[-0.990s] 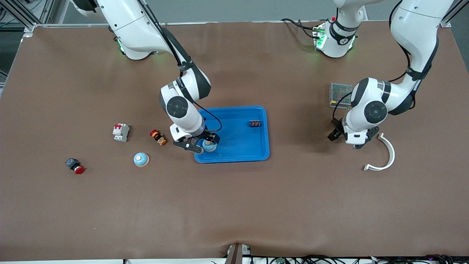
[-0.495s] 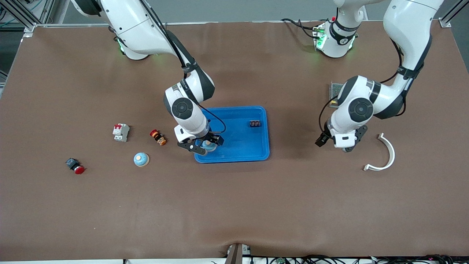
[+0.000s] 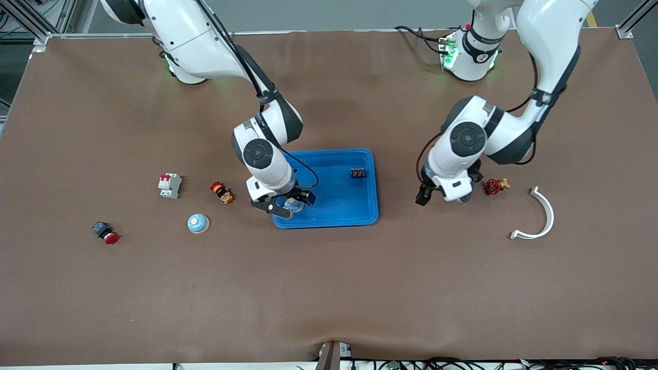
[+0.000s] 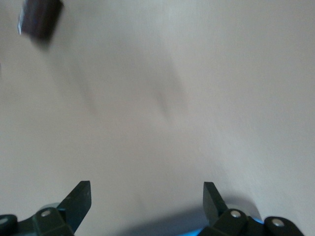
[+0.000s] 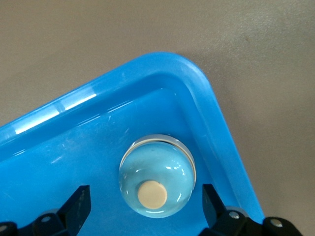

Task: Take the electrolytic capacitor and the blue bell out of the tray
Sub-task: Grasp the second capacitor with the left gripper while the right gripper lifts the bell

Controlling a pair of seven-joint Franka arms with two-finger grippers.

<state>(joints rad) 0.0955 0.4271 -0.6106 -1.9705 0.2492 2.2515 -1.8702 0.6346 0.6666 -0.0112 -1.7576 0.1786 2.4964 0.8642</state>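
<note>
- Compared with one second ago, the left gripper (image 3: 441, 197) has travelled over the bare table from near the white curved plastic piece (image 3: 537, 216) toward the blue plastic tray (image 3: 368, 211). This uncovered a small red and yellow valve-like part (image 3: 494, 186) on the table.
- The left gripper is wide open and holds nothing; in its wrist view only brown table shows between its fingertips (image 4: 78, 197).
- The right gripper (image 3: 284, 204) has hardly shifted. It stands over the tray's corner nearest the right arm's end, fingers (image 5: 78, 204) spread apart, not yet touching the bell.
- The light blue dome-shaped bell with a cream button on top (image 5: 157, 182) sits upright in that corner of the tray, close to the wall.
- A second, similar blue bell (image 3: 198, 223) rests on the table toward the right arm's end.
</note>
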